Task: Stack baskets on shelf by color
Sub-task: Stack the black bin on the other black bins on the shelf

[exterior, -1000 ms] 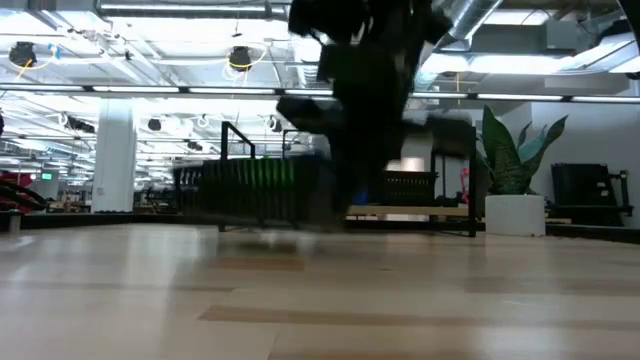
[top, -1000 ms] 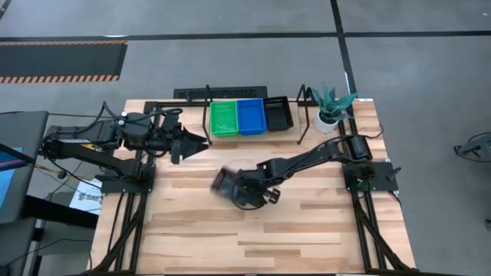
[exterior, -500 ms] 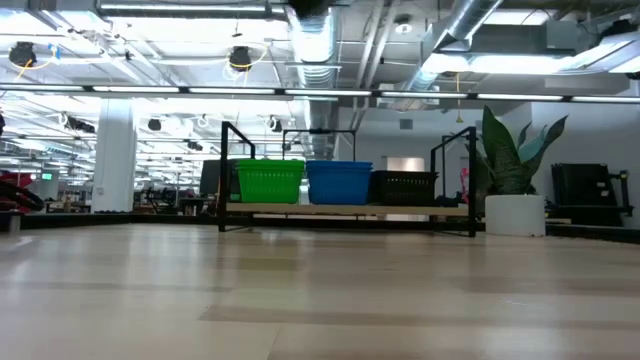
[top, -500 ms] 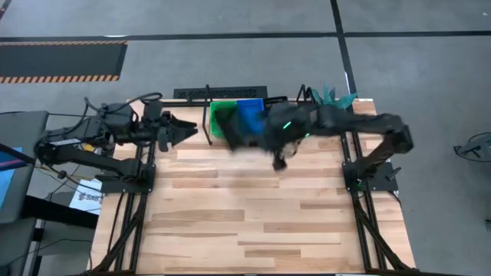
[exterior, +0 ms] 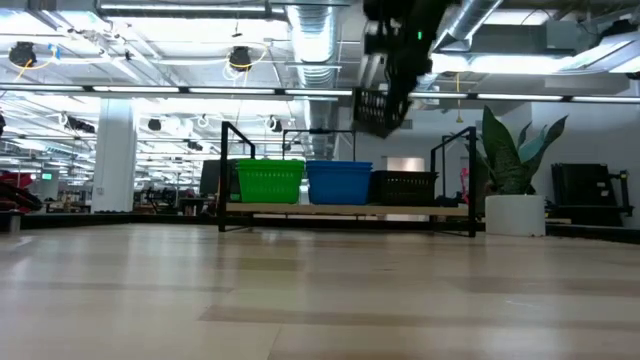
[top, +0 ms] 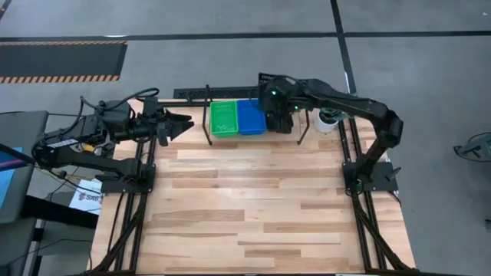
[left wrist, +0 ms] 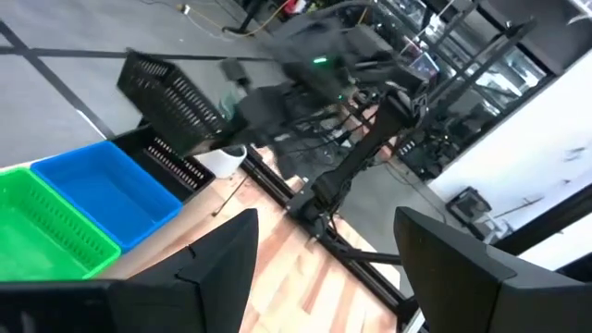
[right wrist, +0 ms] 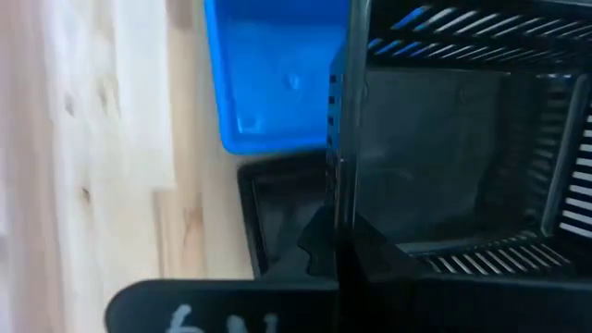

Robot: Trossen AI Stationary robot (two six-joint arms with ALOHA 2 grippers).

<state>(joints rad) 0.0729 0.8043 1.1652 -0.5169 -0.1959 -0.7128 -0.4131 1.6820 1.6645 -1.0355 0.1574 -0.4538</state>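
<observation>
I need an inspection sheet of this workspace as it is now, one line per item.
Surface: wooden table, bare in front.
Job's things: green basket, blue basket and a black basket on the shelf; another black basket held tilted above.
Clutter: potted plant beside the shelf.
Hands: right hand shut on the held basket; left hand open, left of the shelf.
Cables: on the left arm.
Surroundings: grey floor, hazard stripe.

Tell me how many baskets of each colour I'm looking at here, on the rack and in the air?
Green baskets: 1 stack showing on the shelf; layers cannot be told.
Blue baskets: 1 stack showing on the shelf.
Black baskets: 2 showing, one on the shelf and one held tilted above it by the right gripper.
Total: 4 separately visible.
</observation>
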